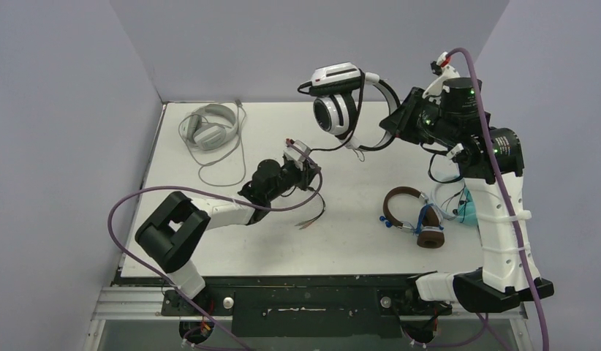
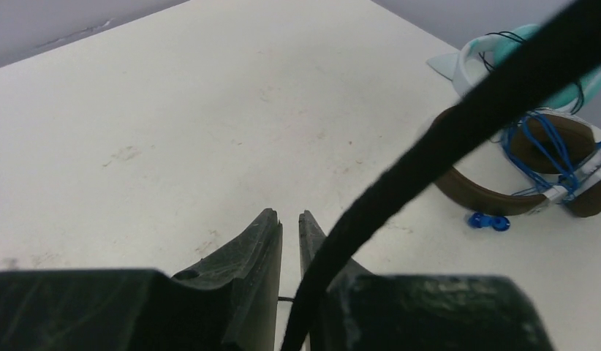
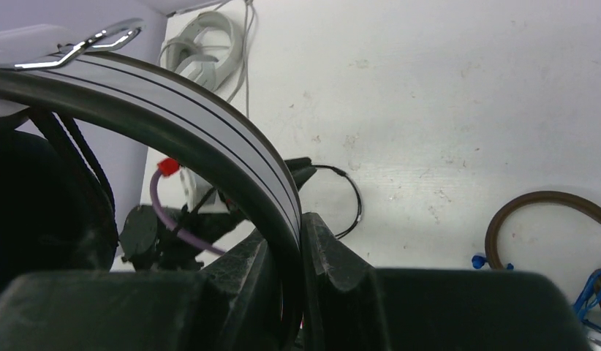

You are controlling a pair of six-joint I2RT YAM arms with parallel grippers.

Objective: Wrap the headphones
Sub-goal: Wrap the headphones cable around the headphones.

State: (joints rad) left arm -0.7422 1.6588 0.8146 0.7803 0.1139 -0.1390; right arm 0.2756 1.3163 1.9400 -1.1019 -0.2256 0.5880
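Note:
My right gripper [image 1: 391, 130] is raised over the back of the table, shut on the striped headband [image 3: 210, 124] of the black-and-white headphones [image 1: 334, 110]; its fingers [image 3: 290, 227] pinch the band from both sides. The headset's black cable [image 1: 334, 148] drops down to my left gripper [image 1: 311, 170] near the table's middle. In the left wrist view the jaws [image 2: 287, 216] stand almost together, and the cable [image 2: 444, 146] rises out of the narrow gap across the right finger. A loop of the cable trails onto the table in front of that gripper.
Brown headphones [image 1: 407, 208] with a bundled blue cable [image 2: 539, 146] lie at the right, by the right arm. Light teal headphones [image 1: 466, 208] sit just to the right of them. Pale grey headphones [image 1: 210, 128] with a loose grey cable lie at the back left corner.

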